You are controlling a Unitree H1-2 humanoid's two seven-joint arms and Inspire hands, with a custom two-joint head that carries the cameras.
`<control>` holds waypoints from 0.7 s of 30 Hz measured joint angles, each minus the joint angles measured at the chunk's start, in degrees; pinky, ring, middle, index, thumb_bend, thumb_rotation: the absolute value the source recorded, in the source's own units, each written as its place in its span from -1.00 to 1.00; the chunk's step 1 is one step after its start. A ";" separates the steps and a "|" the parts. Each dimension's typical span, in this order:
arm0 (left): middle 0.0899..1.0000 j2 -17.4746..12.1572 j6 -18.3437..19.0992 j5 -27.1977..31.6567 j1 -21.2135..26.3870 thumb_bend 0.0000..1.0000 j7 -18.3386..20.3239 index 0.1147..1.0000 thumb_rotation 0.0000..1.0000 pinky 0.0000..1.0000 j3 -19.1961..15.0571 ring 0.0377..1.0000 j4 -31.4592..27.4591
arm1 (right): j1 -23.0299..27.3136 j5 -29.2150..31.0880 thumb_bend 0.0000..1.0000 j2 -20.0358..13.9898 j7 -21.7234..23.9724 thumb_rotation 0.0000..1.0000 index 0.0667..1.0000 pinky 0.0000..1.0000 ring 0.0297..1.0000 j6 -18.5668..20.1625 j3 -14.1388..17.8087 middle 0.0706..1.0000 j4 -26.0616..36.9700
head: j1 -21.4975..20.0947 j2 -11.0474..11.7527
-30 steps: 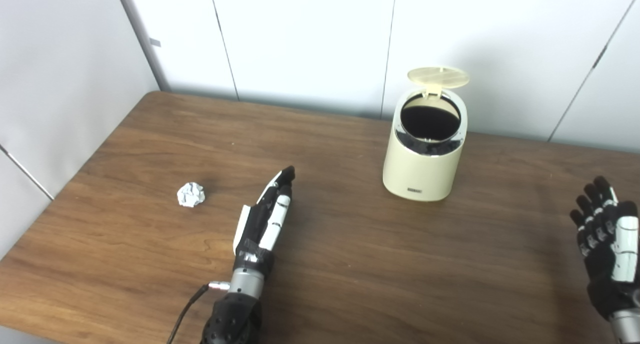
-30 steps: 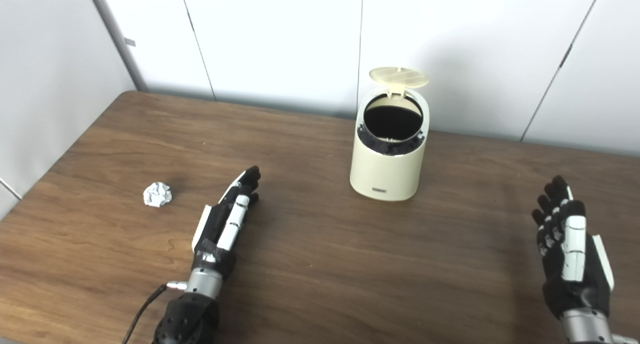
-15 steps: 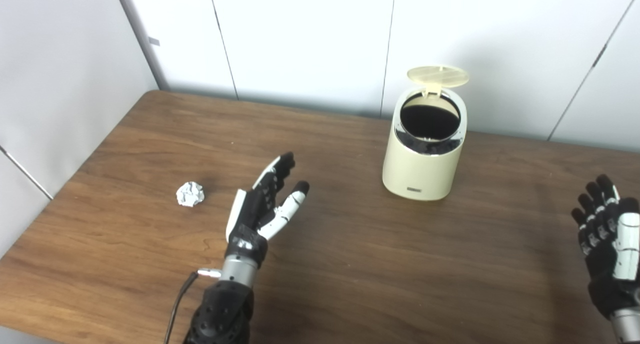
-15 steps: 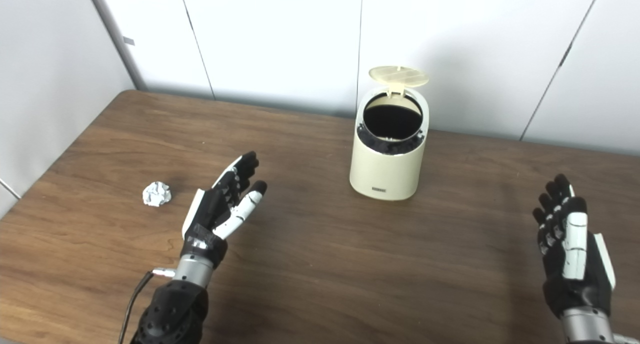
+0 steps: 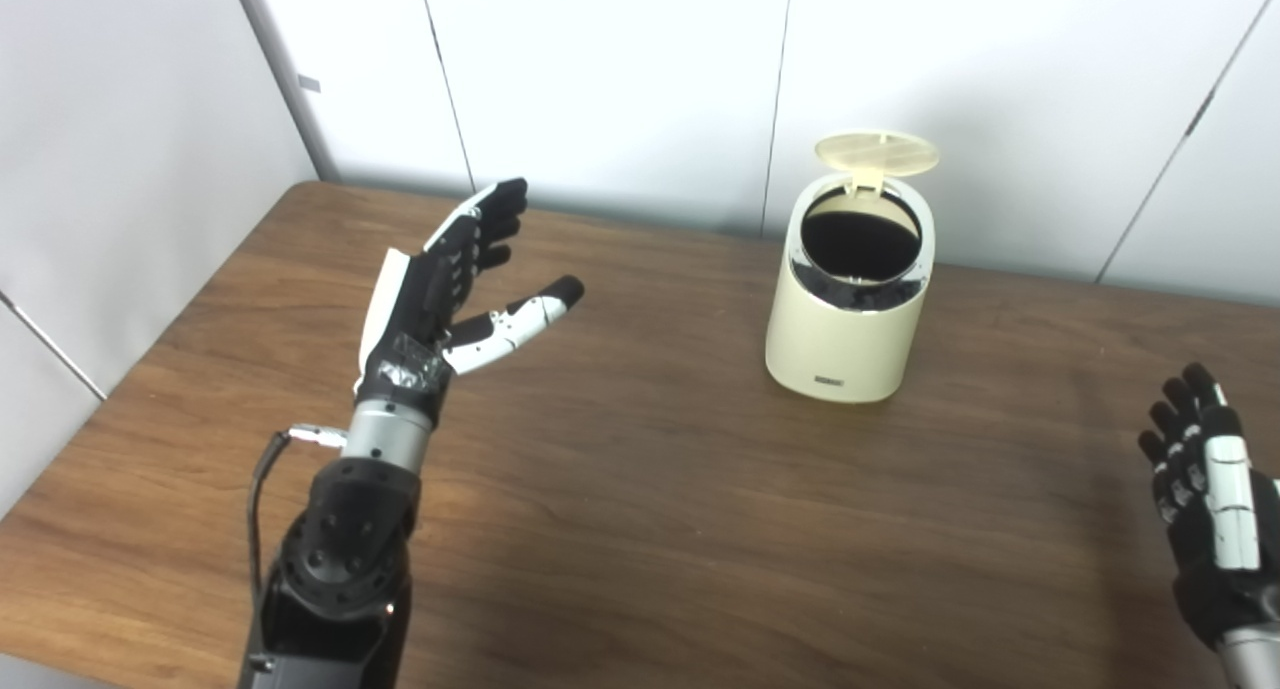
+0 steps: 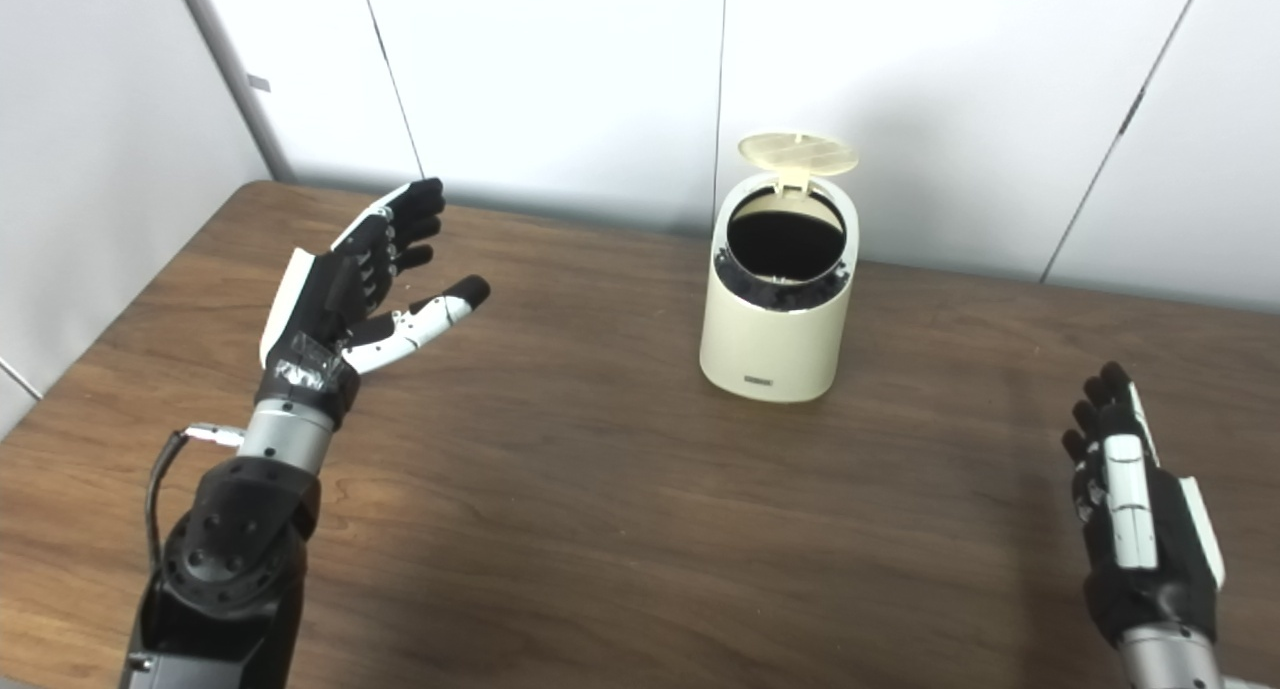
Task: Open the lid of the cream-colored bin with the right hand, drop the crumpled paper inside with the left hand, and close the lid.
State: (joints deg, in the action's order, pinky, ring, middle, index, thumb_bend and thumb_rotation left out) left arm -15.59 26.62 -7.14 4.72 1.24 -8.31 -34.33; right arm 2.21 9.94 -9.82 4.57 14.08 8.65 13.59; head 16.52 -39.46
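Left robot hand (image 5: 440, 289) raised, spread, empty; right robot hand (image 6: 1135, 504) w/ fingers extended, empty; bin (image 5: 850, 299) lid (image 5: 877, 152) up.

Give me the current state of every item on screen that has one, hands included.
Cream-colored plastic bin: upright on the brown wooden table.
Round cream lid: flipped up, opening exposed.
Left hand: raised, open, holding nothing.
Right hand: open, empty, at the right edge.
Crumpled paper: not visible in either view.
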 measured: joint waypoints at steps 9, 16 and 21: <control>0.73 -10.22 0.37 -13.08 -2.12 0.79 8.67 0.67 -0.73 0.64 -0.36 0.74 0.27 | 0.03 1.31 0.03 -0.47 0.92 0.64 0.95 0.98 0.98 -0.36 0.08 0.98 -1.41 | 0.26 -0.35; 0.62 -13.40 0.47 -31.67 -4.00 0.90 18.22 0.55 -0.70 0.40 -0.95 0.64 3.82 | 0.04 2.11 0.03 -0.47 0.91 0.58 0.93 0.92 0.96 -0.45 0.44 0.96 -1.73 | 0.97 -0.44; 0.62 -15.47 0.38 -35.80 -4.00 0.89 19.13 0.56 -0.72 0.43 -0.82 0.65 5.64 | 0.04 2.13 0.03 -0.48 0.91 0.60 0.94 0.93 0.97 -0.83 0.56 0.96 -2.15 | 1.14 -0.53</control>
State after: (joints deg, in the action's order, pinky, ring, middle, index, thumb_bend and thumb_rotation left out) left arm -31.06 27.00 -42.94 0.73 20.37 -9.13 -28.69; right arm 2.25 12.07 -10.30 5.48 13.25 9.21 11.44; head 17.67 -39.99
